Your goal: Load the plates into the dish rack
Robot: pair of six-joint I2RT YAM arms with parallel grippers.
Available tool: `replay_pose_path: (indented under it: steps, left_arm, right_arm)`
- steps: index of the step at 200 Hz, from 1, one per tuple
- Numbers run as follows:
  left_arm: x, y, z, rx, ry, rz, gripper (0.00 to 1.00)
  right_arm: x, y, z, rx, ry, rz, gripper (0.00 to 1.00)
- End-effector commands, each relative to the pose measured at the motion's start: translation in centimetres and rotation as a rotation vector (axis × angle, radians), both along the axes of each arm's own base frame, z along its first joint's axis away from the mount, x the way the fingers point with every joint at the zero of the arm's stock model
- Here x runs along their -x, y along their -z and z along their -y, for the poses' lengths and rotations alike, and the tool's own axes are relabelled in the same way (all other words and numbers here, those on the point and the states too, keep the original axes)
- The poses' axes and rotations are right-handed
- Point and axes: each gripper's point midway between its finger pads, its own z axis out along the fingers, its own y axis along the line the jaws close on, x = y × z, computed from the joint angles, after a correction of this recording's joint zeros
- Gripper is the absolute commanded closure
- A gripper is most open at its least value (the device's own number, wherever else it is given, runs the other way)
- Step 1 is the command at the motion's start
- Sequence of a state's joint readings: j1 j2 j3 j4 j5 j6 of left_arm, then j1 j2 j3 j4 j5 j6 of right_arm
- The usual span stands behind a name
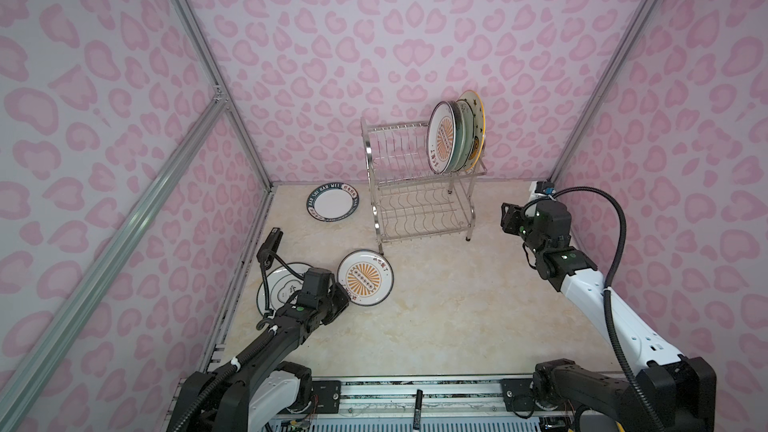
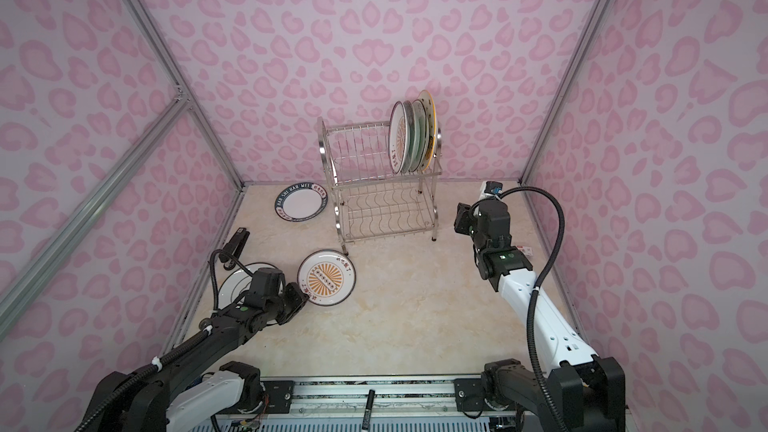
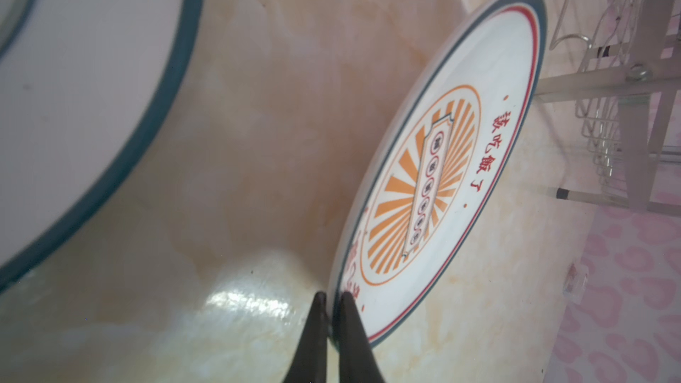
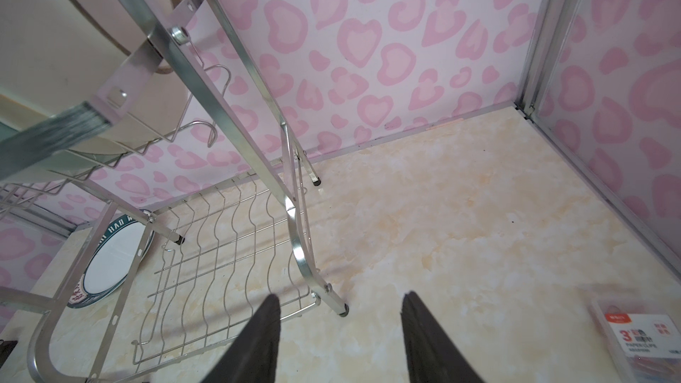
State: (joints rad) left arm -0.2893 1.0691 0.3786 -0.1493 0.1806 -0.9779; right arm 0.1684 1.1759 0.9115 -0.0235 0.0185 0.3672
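Stainless dish rack (image 1: pixel 424 209) has about four plates (image 1: pixel 444 139) standing at its right end up top, so past halfway. Three remain on the surface (image 1: pixel 436 305): navy-lettered plate (image 1: pixel 333 201) left of the rack, sunburst plate (image 1: pixel 365 278) in front, black-ringed plate (image 1: pixel 276 290) further front-left. Left jaws pinch the sunburst's rim. Right jaws hang right of the rack, half-open and empty. Paper clip box (image 4: pixel 641 340) nearby, nothing blocking.

Dish rack (image 1: pixel 419 201) rear centre of table (image 1: pixel 436 305), upright plates (image 1: pixel 446 139) in upper tier's right end. Lettered plate (image 1: pixel 333 201) left of rack; sunburst plate (image 1: pixel 365 278) before both; ringed plate (image 1: pixel 276 288) further left.
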Motion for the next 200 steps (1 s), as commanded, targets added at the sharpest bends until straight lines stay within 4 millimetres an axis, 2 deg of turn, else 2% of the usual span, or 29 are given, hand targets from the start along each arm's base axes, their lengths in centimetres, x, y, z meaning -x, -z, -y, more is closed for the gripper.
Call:
replay_pose_path:
  steps: [1,45,130,159,200]
  left_arm:
    - [0.6,0.6,0.7,-0.022,0.074,-0.035,0.97]
    - [0.1,0.7,2.8,-0.006,0.154,-0.048,0.96]
    - [-1.0,1.0,8.3,0.040,0.365,-0.078,0.96]
    - [-1.6,1.6,9.9,0.049,0.414,-0.087,0.96]
    - [-2.3,2.4,11.2,0.063,0.434,-0.101,0.96]
  right_arm:
    - [0.0,0.0,-0.2,-0.005,-0.005,-0.005,0.47]
    - [0.1,0.1,-0.2,0.000,-0.012,-0.013,0.47]
    - [0.5,1.3,-0.9,-0.020,-0.078,-0.056,0.46]
    - [0.7,2.1,-1.7,-0.053,-0.118,-0.075,0.46]
    - [1.5,4.0,-2.6,-0.087,-0.168,-0.113,0.45]
